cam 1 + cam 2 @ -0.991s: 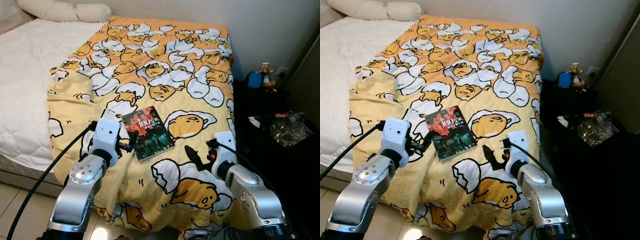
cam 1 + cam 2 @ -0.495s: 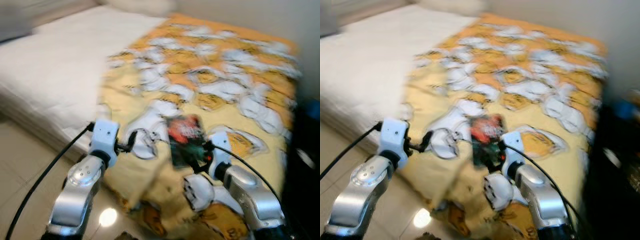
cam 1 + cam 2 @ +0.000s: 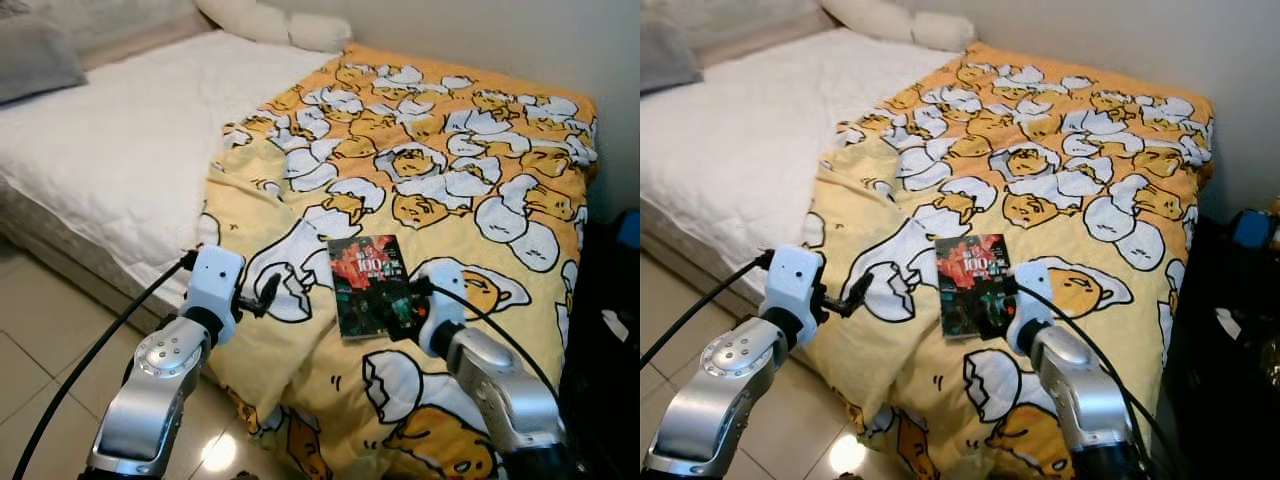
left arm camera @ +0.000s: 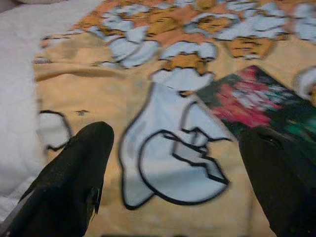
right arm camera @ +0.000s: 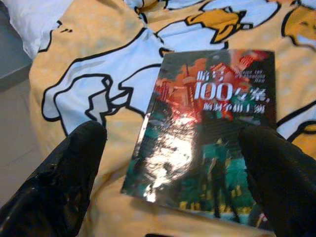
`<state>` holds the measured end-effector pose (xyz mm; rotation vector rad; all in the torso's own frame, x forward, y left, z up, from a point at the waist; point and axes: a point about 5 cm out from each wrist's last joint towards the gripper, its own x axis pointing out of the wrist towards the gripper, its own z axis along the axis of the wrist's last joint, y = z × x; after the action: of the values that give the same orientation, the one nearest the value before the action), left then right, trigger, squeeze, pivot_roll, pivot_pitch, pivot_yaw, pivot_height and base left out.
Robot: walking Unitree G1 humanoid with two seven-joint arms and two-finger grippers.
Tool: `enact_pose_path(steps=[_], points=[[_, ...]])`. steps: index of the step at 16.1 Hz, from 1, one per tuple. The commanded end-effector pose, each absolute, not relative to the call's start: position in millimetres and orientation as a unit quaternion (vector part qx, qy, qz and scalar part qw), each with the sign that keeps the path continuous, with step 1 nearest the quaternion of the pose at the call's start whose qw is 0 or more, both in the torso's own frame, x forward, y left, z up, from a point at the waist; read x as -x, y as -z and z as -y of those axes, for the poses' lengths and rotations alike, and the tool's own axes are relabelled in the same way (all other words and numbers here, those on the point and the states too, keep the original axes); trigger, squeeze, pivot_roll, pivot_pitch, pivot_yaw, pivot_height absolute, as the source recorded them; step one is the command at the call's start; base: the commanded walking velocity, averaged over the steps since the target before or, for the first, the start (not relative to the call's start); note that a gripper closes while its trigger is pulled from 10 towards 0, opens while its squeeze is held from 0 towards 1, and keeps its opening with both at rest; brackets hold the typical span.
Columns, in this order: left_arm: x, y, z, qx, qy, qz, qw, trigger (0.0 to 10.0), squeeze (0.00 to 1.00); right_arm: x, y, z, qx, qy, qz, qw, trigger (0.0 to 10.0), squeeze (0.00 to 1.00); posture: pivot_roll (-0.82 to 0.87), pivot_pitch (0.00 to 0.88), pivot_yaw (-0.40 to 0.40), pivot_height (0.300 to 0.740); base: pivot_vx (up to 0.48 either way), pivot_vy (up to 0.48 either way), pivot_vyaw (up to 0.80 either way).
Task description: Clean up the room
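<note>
- A book (image 3: 369,284) lay flat on the yellow blanket (image 3: 450,160) on the bed (image 3: 110,140).
- The right fingers (image 5: 173,173) were wide open over the book, holding nothing.
- The left fingers (image 4: 173,173) were open and empty beside it.

The head cameras look down and forward over the bed (image 3: 120,150) from its foot. Each wrist camera looks closely at the blanket (image 4: 98,94); both share the book (image 5: 207,143).

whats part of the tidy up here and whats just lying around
In the job:
book, lying flat on the yellow blanket
right gripper, open, poised over the book
left gripper, open, near the book

Just there:
yellow blanket
white mattress
pillows
</note>
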<state>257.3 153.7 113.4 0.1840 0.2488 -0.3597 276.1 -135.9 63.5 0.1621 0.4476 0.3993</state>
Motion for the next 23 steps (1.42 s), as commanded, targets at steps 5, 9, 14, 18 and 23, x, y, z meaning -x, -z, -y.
enact_pose_path(steps=[5,9,14,18,23], points=[[-261,-117,-140,-0.061,0.292,-0.134,0.945,10.0,0.15,-304,-55,143,-0.125,-0.167,-0.239,0.948,10.0,1.0,-0.08,0.0,0.006,0.74,0.0,0.0,0.0],[-257,-116,-148,-0.074,0.335,-0.151,0.927,10.0,0.15,-327,-53,147,-0.12,-0.134,-0.255,0.95,10.0,1.0,-0.08,0.0,0.02,0.74,0.0,0.0,0.0],[-252,-114,-146,-0.063,0.318,-0.149,0.934,10.0,0.15,-333,-54,141,-0.137,-0.149,-0.241,0.949,10.0,1.0,-0.07,0.0,0.006,0.74,0.0,0.0,0.0],[-252,-114,-144,-0.054,0.31,-0.147,0.938,10.0,0.15,-335,-56,139,-0.138,-0.151,-0.232,0.951,10.0,1.0,-0.08,0.0,0.007,0.74,0.0,0.0,0.0],[-252,-115,-147,-0.055,0.301,-0.143,0.941,10.0,0.16,-338,-57,137,-0.137,-0.138,-0.226,0.955,10.0,1.0,-0.08,0.0,0.002,0.74,0.0,0.0,0.0]])
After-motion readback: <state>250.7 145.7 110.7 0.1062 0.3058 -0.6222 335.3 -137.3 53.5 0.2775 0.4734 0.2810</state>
